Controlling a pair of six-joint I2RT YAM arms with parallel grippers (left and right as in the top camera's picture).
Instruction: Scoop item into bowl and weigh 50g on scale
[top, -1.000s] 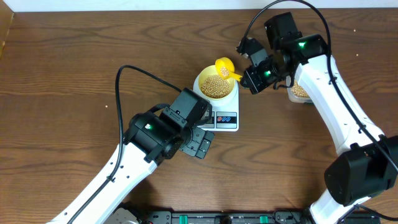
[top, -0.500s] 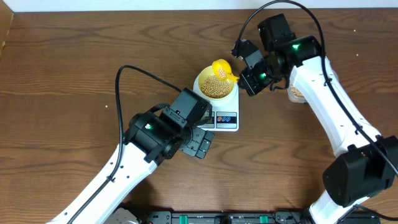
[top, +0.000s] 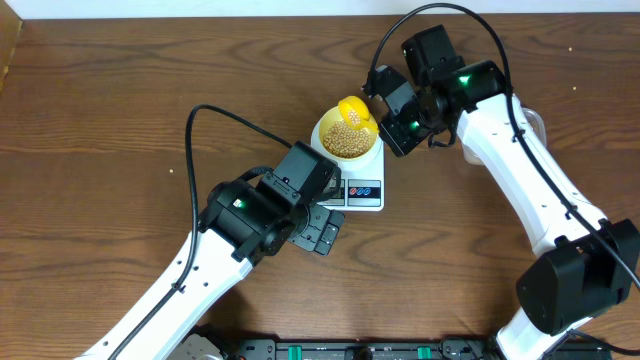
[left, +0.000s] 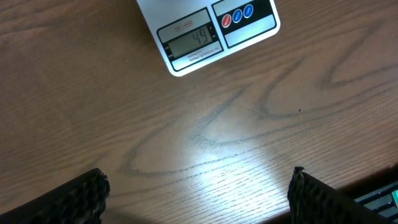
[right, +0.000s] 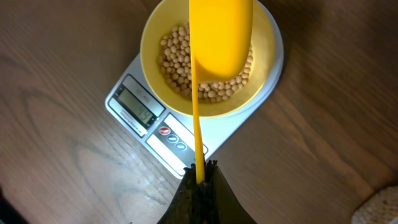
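— big brown table (top: 120, 100), the scale (top: 362, 190) mid-way, the bowl (right: 152, 37) sitting on it. what's the right gripper (right: 200, 169) got?
— jaws pinched tight on the scoop (right: 221, 31) handle, scoop tipped over the beans (right: 174, 56) in the bowl. display (left: 189, 42) looks like forty-nine, so i'd shake out one or two, gently.
— and the left gripper (left: 199, 193)?
— spread wide, empty, just before the scale's front. nothing blocks the pour.

Bench (left: 249, 124): wood grain, smooth, low sheen, one glare patch. Scale (right: 245, 115): white plastic, smooth, slightly glossy. Bowl (right: 152, 37) and scoop (right: 221, 31): yellow plastic, smooth, near matt. Beans (right: 177, 59): tan, matt. Right arm (top: 520, 150) shell: glossy white plastic.
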